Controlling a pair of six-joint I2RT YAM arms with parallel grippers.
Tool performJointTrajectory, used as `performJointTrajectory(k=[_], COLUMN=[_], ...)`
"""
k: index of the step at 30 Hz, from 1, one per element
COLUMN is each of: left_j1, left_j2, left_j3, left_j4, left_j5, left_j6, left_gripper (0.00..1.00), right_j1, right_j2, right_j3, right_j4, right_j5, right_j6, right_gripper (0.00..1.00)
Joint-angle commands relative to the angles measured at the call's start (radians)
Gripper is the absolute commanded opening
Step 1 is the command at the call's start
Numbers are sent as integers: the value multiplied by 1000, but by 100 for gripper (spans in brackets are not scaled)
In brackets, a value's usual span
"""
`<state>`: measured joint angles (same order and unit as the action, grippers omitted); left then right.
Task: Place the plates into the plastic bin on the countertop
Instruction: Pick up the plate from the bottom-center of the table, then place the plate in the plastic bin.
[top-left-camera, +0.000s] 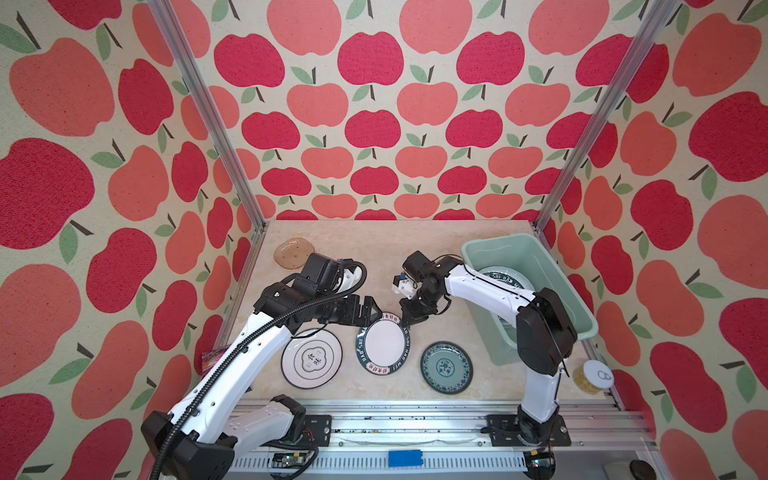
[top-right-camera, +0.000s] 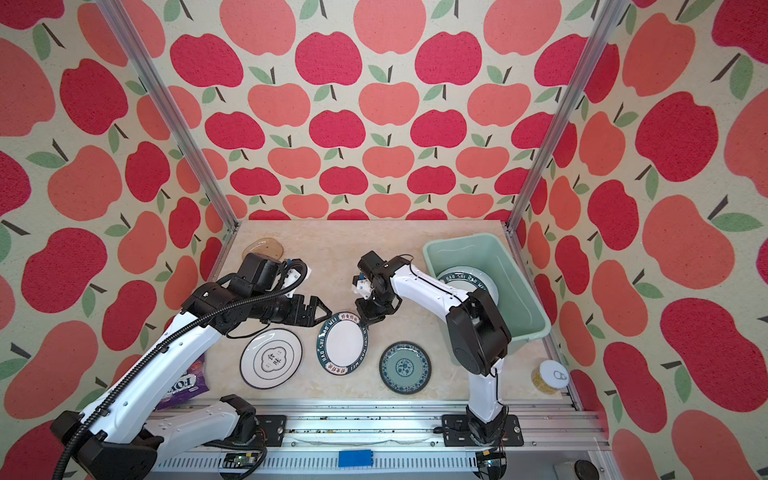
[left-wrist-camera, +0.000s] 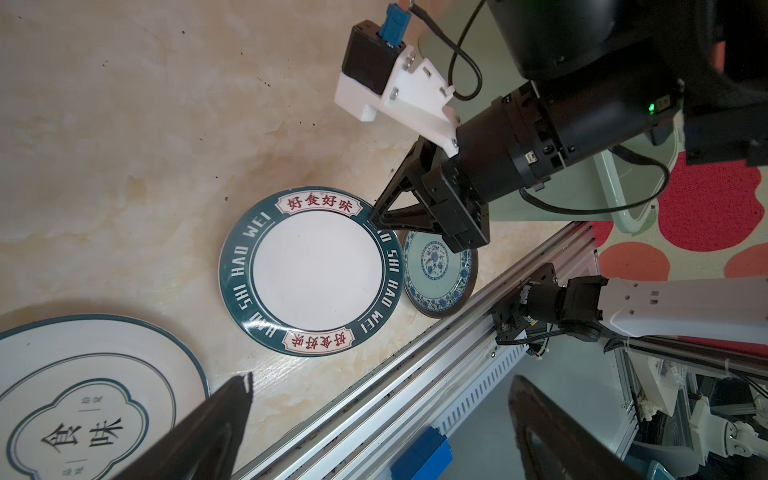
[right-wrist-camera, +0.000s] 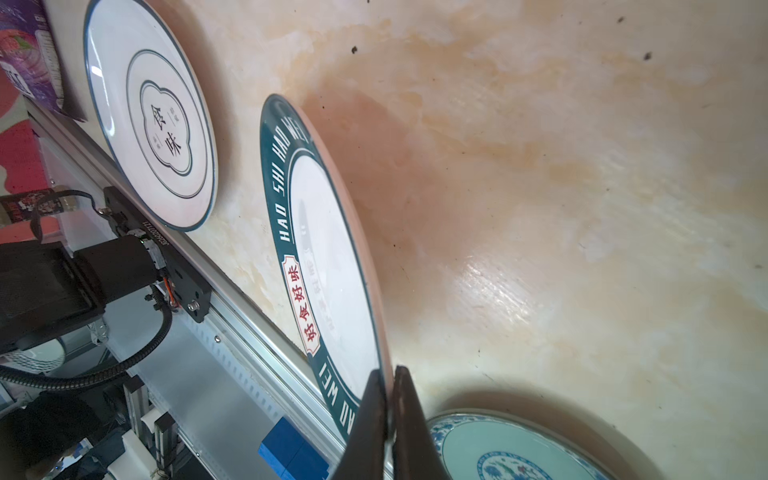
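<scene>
R pincer tight on lettered plate rim, teal plate adj.; L pincer agape nearby

Both top views are looking down from high above the front rail, facing the back wall and taking in the whole worktop. The left wrist camera is looking down from well above the worktop at the lettered plate and right pincer. The right wrist camera is sitting closer, sharing that plate.

Worktop: marble-look, smooth, faint sheen. Green-rimmed plate: glossy glaze. Bin: smooth mint plastic. Rails: ribbed bare metal.
</scene>
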<state>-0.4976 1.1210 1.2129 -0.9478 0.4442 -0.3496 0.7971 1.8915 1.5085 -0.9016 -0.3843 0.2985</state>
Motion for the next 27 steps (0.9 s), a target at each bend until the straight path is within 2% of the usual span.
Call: performJointTrajectory(k=[1,9,14,23,27], left_j1=[32,164,183,195,190], left_j2=[5,-12,-3,40,94], left_j3=[19,4,34,38,72], left_j4=[43,158,193,403,442], left_j5=[22,153,180,289,335], left_j6=[-26,-136,-171,-356,-386], left_gripper=[99,99,99,99,99], right_j1=[-15,-88,-153,-280,-336], right_j2=[-60,-213,-327,-551,-660], right_j3=[-12,-62,-100,-187,-238], right_j4=[44,184,267,354,359], right_j5=[-37,-62,-74,-45,-11], right_j6=[60,194,280,430,480], right_gripper=[0,0,0,0,0])
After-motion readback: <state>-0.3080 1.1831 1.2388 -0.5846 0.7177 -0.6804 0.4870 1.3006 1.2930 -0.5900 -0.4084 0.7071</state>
